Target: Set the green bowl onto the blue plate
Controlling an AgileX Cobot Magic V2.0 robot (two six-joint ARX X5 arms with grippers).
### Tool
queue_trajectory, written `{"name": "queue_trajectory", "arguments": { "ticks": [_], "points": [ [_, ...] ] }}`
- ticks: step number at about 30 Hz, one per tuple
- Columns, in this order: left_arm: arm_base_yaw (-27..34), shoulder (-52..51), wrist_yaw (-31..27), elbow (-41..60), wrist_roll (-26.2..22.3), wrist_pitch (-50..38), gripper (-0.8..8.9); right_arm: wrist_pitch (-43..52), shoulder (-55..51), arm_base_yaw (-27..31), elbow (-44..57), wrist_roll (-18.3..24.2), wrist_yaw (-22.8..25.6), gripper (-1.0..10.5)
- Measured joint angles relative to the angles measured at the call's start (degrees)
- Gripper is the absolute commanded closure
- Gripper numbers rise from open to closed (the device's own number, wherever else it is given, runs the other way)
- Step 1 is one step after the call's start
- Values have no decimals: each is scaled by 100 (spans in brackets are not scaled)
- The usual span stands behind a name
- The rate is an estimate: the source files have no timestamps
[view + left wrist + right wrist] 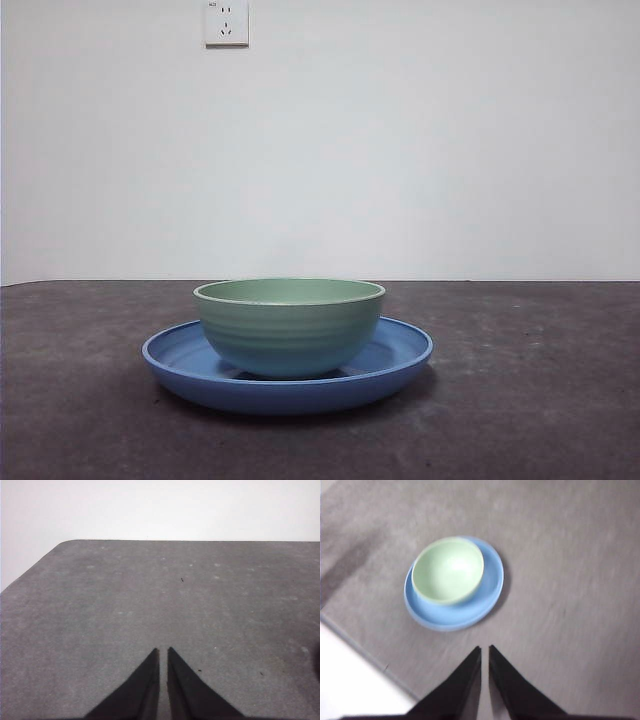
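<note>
The green bowl (289,325) stands upright inside the blue plate (400,357) at the middle of the dark table. In the right wrist view the bowl (448,570) sits a little off-centre on the plate (489,587). My right gripper (485,650) is shut and empty, well above and away from the plate. My left gripper (163,652) is shut and empty over bare table, with neither bowl nor plate in its view. No gripper shows in the front view.
The dark grey table (540,400) runs to a white wall with a socket (226,22). The table's edge (365,655) shows near the plate in the right wrist view, and a rounded corner (65,544) in the left wrist view.
</note>
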State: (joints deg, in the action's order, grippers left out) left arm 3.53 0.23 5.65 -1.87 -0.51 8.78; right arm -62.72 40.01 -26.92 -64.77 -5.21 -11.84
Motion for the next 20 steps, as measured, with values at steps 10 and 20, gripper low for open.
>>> {"name": "queue_trajectory", "arguments": {
  "ticks": [10, 20],
  "points": [
    [0, 0, 0, 0, -2, 0, 787, 5608, -2330, 1558, 3921, 391, -238, 925],
    [0, 2, 0, 0, -2, 0, 787, 6137, -3906, 2907, 5949, 317, -293, 925]
  ]
}}
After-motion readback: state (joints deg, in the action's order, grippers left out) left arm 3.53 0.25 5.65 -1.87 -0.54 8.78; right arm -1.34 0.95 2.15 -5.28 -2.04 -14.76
